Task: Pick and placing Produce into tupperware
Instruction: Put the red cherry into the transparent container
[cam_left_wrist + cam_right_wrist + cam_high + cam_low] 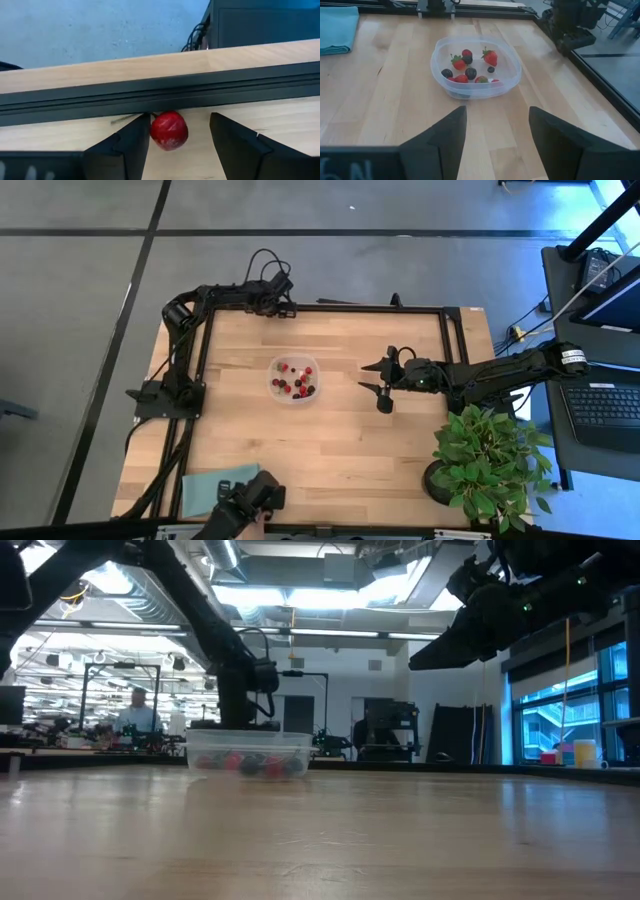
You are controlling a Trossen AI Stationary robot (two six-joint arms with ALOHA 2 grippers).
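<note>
Our left gripper [175,145] straddles a red cherry [169,130] against the table's black rail [160,92], fingers apart, nothing gripped; closing off-centre could squirt it away. Right gripper [495,140] hovers agape, empty.

A light wooden table [330,430] with a black frame along its edges carries everything. Near its middle sits the tupperware [294,380], a clear shallow container holding the red and dark produce [470,70]. One red cherry [169,130] lies on the wood at the far edge, just beside the black frame rail. A teal cloth [212,485] lies flat at the near left corner, and a potted plant [487,455] stands at the near right corner.
</note>
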